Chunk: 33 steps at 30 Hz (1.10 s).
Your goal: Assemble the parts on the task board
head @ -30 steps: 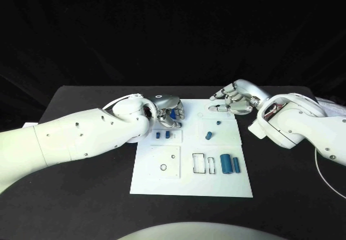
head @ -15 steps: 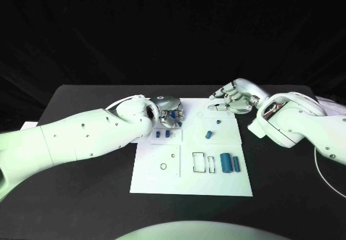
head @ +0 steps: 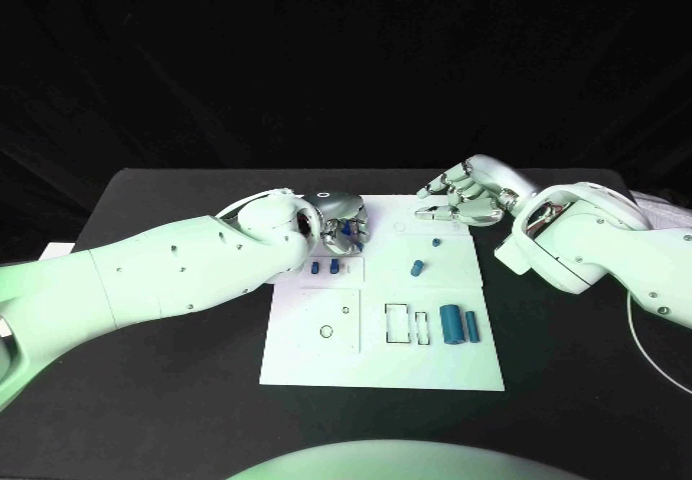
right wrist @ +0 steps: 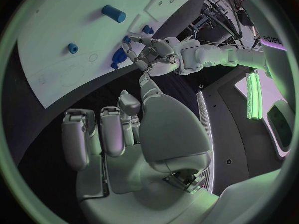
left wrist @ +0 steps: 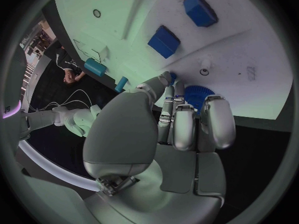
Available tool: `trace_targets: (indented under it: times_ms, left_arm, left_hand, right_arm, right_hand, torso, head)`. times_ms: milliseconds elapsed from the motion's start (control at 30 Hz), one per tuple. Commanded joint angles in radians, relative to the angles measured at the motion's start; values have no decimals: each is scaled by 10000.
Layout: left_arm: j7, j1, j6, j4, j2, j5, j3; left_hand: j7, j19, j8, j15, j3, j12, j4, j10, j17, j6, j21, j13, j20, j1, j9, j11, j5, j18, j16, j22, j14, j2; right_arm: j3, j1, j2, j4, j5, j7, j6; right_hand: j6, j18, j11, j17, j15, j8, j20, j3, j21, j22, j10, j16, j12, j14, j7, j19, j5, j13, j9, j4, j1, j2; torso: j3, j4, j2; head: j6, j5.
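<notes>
Here the left hand (head: 340, 226) sits over the far left corner of the white board (head: 433, 372), its fingers curled around a blue toothed wheel (left wrist: 198, 95), pinching it against the thumb. The right hand (head: 464, 200) hovers above the board's far right corner, fingers loosely spread and holding nothing. The wheel looks like rigid, light plastic; its toothed rim should give good purchase, so grip it across the rim and keep it level. Two small blue blocks (head: 325, 268) lie just beside the left hand, a short peg (head: 418, 268) near the middle, and two long cylinders (head: 460, 326) toward the near right. Smooth cylinders may roll; take them across the middle.
</notes>
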Motion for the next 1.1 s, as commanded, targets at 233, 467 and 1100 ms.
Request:
trace_targets:
  times_ms: [233,467,1100]
  left_arm:
    - [-71,-24,497,-149,145,-67,0]
    - [-265,-26,851,-246,168,38,-1]
    - [18,-26,-103,39,-43,451,74]
  left_hand:
    - [-3,165,-51,-65,82,-77,2,146,-30,114,83,-29,-56,-13,-22,-1,-16,-167,32,105,428,100]
    - [78,184,-142,63,147,-145,-79,296,-41,141,187,-46,3,38,-77,13,-15,-203,51,216,433,144]
    - [241,259,-167,213,667,-118,-689,1002,54,760,570,163,157,494,-152,54,-33,-272,218,611,474,516]
  right_arm:
    - [0,-4,18,18,-24,63,72]
    - [0,-4,11,23,-24,51,78]
    - [0,-4,24,14,-24,60,63]
  right_hand:
    - [23,40,11,218,-71,-45,-10,-71,-66,946,-32,-32,-12,527,37,-60,45,7,14,-4,-24,89]
    - [23,40,11,218,-71,-45,-10,-71,-66,946,-32,-32,-12,527,37,-60,45,7,14,-4,-24,89]
    - [25,42,11,217,-71,-44,-10,-80,-70,941,-33,-34,-16,528,37,-62,47,2,15,9,-32,105]
  torso:
    - [4,7,-9]
    - [1,3,-5]
    - [2,5,-17]
  head:
    - [-36,20]
    - [-54,16]
    - [-37,25]
